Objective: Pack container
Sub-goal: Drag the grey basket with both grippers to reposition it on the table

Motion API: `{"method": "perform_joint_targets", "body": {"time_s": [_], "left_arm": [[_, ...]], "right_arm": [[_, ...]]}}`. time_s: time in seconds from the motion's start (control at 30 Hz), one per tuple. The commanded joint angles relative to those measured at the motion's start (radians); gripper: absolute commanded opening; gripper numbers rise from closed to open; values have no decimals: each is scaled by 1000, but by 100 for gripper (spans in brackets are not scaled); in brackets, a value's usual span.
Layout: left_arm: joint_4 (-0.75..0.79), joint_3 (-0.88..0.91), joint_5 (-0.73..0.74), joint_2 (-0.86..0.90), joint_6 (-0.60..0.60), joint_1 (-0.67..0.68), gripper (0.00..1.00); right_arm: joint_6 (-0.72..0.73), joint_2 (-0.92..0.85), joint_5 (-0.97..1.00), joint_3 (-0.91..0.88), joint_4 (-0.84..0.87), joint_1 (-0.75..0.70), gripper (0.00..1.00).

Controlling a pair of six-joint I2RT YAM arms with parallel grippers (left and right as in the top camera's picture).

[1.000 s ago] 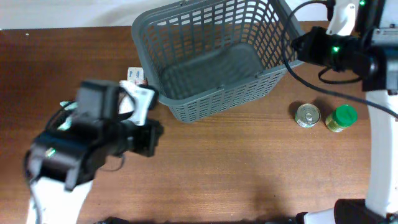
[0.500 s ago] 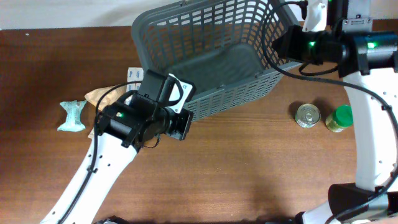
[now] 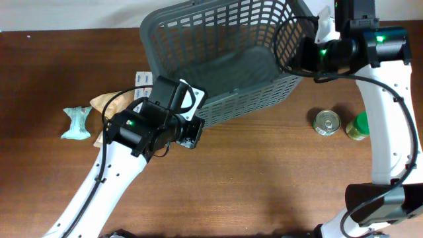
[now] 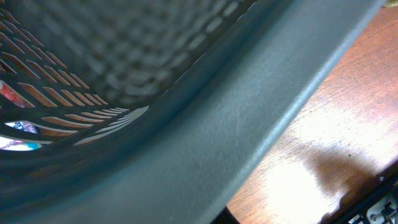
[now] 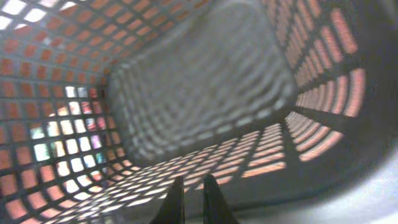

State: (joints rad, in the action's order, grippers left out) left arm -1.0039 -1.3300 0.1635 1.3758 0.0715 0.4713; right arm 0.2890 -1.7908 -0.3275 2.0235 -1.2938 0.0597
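A brown wooden table (image 3: 264,185) fills the overhead view, with a strip of white wall along the far edge. The grey basket (image 3: 231,109) sits at the far middle of the table, tipped so its near wall faces the camera. Nothing can be seen inside it.

The left gripper (image 3: 190,127) is against the basket's near left corner. From above its fingers are hidden by the black wrist. The left wrist view shows mostly the basket's wall (image 4: 249,124) very close and blurred, with bare wood beside it. This gripper is pressed together.

The right gripper (image 3: 299,56) is at the basket's right rim. Its wrist camera looks down into the lattice interior (image 5: 186,81). The two dark fingertips (image 5: 176,202) stand close together at the bottom of that view, with only a thin gap and nothing visible between them.

To the right of the basket, on the wood, a tin can (image 3: 326,122) stands just beside a green-lidded jar (image 3: 359,125). To the left of the basket lie a pale green packet (image 3: 76,123), a tan packet (image 3: 106,102) and blister packs (image 3: 142,79), partly hidden by the left arm.
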Motion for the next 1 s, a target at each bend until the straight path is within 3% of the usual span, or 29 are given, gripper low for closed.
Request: {"method": "perform_joint_targets", "body": {"time_s": [0.0,0.23,0.33,0.47,0.67,0.97], "left_arm": [[9,8,-15,0,-19,4,2],[3,8,-15,0,-19,4,2],[-3,8,-15,0,-19,4,2],[-3,8,-15,0,-19,4,2],[-3,8,-15,0,-19,4,2],[-3,8,-16,0,-19,4,2]], "right_arm": [[8,-1,97,6,8,8,4],[61,-4,178,6,58,8,4],[121,-4,110,11,75,8,4],[77,-4,66,32,74,15,4],[6,-19,50,257,94,19,4],[-51,-187,51,293,-128,21,4]]}}
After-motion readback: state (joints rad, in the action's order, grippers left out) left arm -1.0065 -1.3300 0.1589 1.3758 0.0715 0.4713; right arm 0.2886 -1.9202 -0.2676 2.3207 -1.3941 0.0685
